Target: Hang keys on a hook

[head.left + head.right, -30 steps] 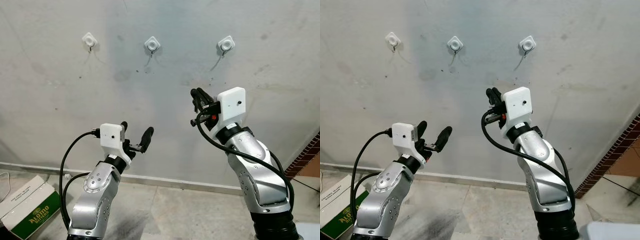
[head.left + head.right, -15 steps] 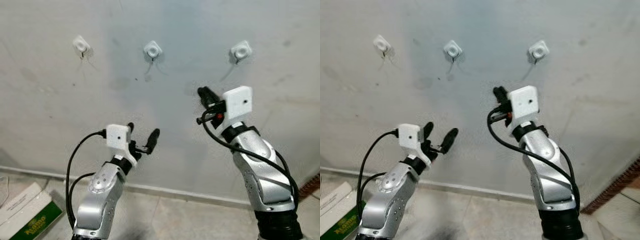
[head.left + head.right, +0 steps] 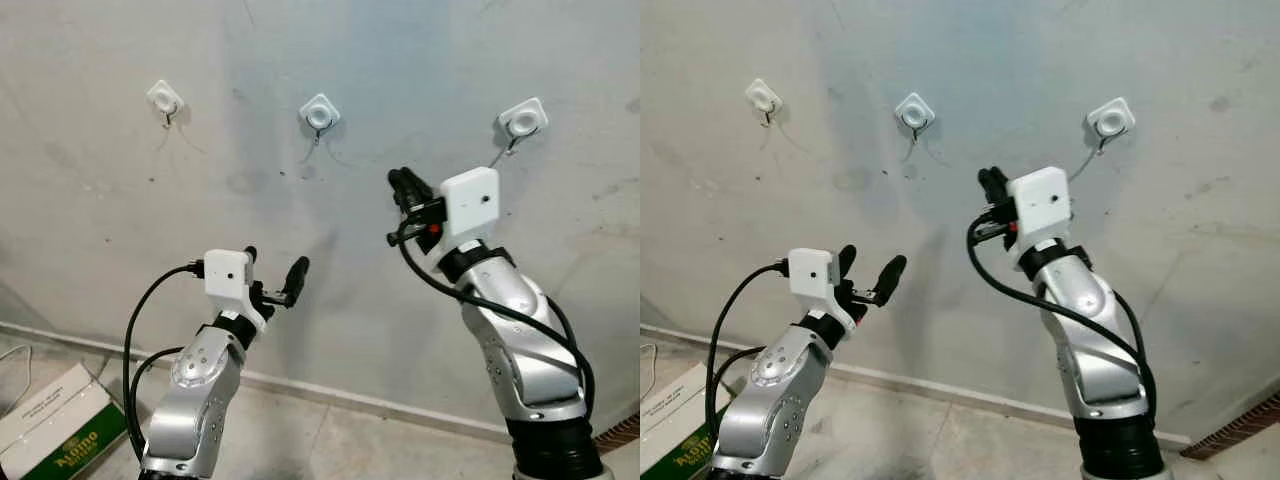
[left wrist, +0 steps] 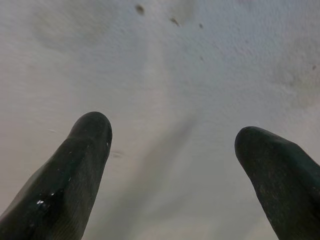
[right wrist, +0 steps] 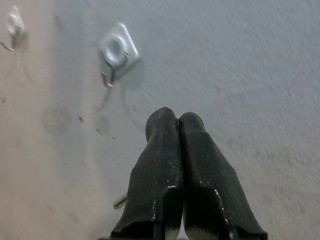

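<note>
Left tool (image 3: 272,283) is being held low before the wall (image 3: 100,230), its fingers (image 4: 75,165) spread wide and nothing between them. Three white hooks are being shown in a row above: left hook (image 3: 165,98), middle hook (image 3: 319,112), right hook (image 3: 523,120). Compared with a second earlier, the whole row is being seen spread wider, so the camera is being moved, not the hooks. Right tool (image 3: 405,187) is being raised a little nearer the middle hook, fingers pressed together; a small metal sliver (image 5: 119,201) beneath them is probably the keys. Hanging is judged not yet begun.
</note>
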{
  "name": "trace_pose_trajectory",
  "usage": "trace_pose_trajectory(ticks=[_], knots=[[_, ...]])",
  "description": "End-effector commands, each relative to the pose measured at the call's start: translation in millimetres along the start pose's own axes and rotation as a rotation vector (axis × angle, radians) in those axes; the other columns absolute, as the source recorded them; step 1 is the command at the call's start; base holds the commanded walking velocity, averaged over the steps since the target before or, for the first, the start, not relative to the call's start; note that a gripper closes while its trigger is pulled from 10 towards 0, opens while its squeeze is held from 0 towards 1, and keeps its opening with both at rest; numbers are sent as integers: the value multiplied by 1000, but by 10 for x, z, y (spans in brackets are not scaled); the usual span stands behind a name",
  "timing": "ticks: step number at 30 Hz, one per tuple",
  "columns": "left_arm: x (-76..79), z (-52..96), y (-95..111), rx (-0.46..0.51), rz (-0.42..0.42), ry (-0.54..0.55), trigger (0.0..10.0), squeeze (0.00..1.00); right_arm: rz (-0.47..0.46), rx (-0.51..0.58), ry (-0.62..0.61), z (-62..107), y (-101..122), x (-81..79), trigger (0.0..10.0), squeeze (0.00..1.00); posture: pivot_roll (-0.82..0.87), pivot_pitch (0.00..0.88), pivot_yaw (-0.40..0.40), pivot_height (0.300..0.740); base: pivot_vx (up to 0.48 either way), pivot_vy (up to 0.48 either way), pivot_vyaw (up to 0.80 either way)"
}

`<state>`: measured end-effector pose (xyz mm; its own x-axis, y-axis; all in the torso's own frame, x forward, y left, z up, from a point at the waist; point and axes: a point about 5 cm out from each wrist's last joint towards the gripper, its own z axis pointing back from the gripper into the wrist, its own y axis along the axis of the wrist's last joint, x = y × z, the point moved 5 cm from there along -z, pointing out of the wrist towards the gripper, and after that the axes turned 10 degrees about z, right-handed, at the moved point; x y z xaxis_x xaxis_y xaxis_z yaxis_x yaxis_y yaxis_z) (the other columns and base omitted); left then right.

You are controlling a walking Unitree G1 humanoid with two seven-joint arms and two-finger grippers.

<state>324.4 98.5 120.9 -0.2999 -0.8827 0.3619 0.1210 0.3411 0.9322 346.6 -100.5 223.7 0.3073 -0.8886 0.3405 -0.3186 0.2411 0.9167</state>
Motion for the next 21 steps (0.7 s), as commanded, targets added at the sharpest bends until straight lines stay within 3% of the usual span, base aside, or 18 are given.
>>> trace_pose_trajectory(ticks=[1,8,12,15,21], knots=[[-41,22,48,17,-13,19,10000,0,9,19,9,14,65,-35,10000,0,-73,16,41,740,0,0,0],[-139,139,57,11,-18,53,10000,0,14,-11,-24,239,28,13,10000,0,-74,23,39,740,0,0,0],[-163,207,65,8,-26,57,10000,0,-6,-87,-84,439,-132,81,10000,0,-74,23,39,740,0,0,0],[-168,266,61,2,-36,57,10000,0,-23,-170,-114,678,-309,104,10000,0,-75,26,42,740,0,0,0],[-159,319,52,-15,-50,51,10000,0,-16,-259,-135,953,-429,103,10000,0,-78,31,47,740,0,0,0]])
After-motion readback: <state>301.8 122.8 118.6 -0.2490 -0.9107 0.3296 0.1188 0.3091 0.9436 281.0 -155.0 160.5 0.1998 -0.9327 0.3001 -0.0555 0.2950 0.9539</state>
